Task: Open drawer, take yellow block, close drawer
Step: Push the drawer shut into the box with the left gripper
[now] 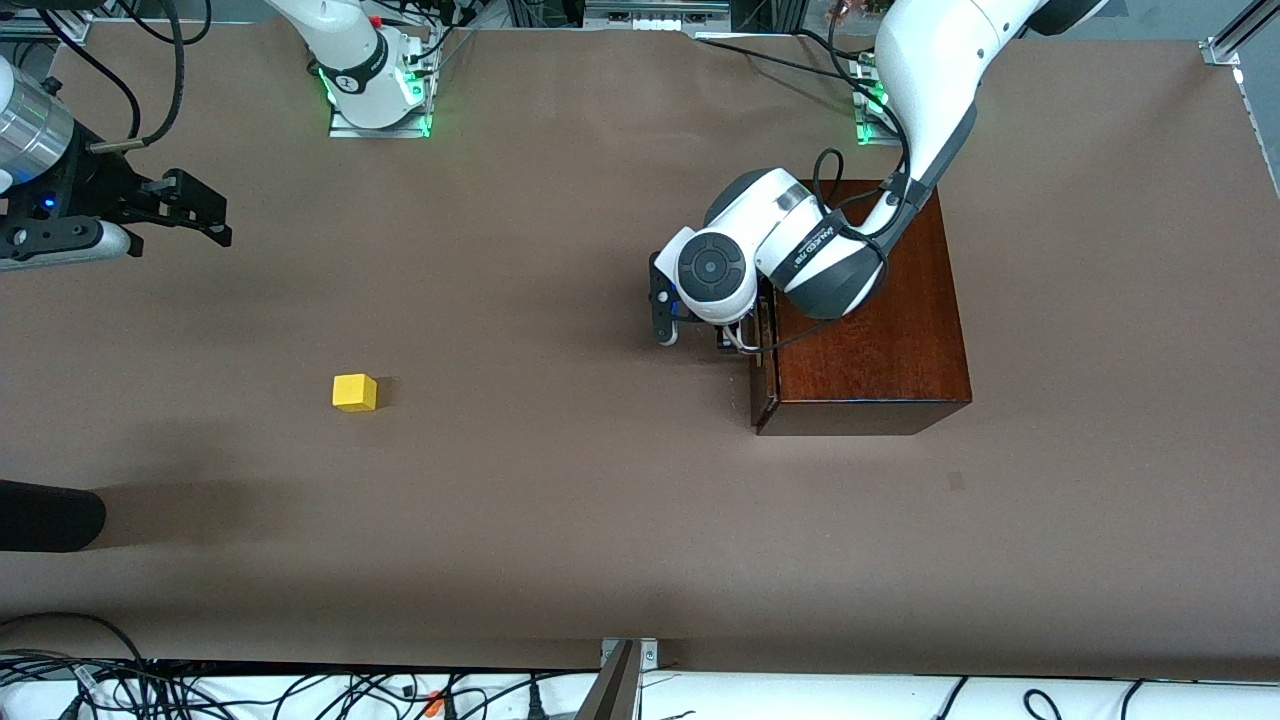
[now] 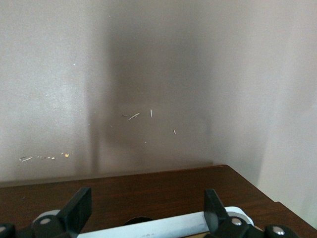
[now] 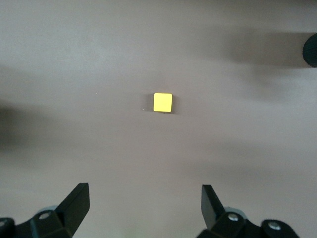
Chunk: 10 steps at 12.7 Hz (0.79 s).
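The left gripper [image 2: 143, 218] is sitting released, fingers straddling the closed drawer's [image 1: 764, 365] white handle [image 2: 148, 229], while the right gripper [image 3: 143, 210] is hovering released over the surface [image 1: 560, 500], the yellow block [image 3: 162, 102] lying apart from it.

Block [image 3: 162, 102] sitting on table [image 1: 560, 520] below right gripper's [image 3: 143, 210] spread jaws; drawer's handle [image 2: 148, 229] lying between left gripper's [image 2: 143, 208] jaws.
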Each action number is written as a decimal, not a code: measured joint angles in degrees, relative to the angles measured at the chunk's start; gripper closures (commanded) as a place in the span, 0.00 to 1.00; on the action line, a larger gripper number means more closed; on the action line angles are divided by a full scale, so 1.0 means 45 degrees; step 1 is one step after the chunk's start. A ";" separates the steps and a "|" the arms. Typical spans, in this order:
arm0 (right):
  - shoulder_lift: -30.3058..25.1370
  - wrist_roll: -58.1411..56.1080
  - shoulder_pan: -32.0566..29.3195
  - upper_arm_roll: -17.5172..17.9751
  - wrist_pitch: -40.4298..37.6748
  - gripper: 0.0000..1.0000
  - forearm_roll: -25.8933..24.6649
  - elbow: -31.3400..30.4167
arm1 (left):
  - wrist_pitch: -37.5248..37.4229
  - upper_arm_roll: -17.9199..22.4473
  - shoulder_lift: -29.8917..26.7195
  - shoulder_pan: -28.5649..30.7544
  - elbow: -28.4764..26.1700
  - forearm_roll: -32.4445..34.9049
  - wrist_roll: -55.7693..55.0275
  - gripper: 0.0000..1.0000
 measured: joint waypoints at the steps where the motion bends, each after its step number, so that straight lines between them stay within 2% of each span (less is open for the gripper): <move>1: 0.0000 0.0000 -0.0001 -0.0001 0.0001 0.00 -0.0001 0.0002 | 0.0008 -0.0003 -0.0035 0.0019 0.0044 0.0000 -0.0017 0.00; 3: 0.0005 0.0000 -0.0001 -0.0001 0.0006 0.00 -0.0001 0.0002 | -0.0033 -0.0006 -0.0385 0.0136 0.0421 -0.0429 -0.0192 0.00; 5: 0.0012 0.0000 -0.0001 -0.0002 0.0014 0.00 -0.0004 0.0002 | -0.0467 0.0011 -0.1225 0.0547 0.0766 -0.1672 -0.0901 0.00; 7: 0.0019 0.0000 -0.0001 -0.0003 0.0019 0.00 -0.0005 0.0002 | -0.1055 0.0018 -0.2182 0.1305 0.0912 -0.2256 -0.2046 0.00; 10: 0.0024 0.0000 -0.0002 -0.0010 0.0021 0.00 -0.0007 0.0005 | -0.3085 0.0073 -0.3464 0.2859 0.1585 -0.2409 -0.3503 0.00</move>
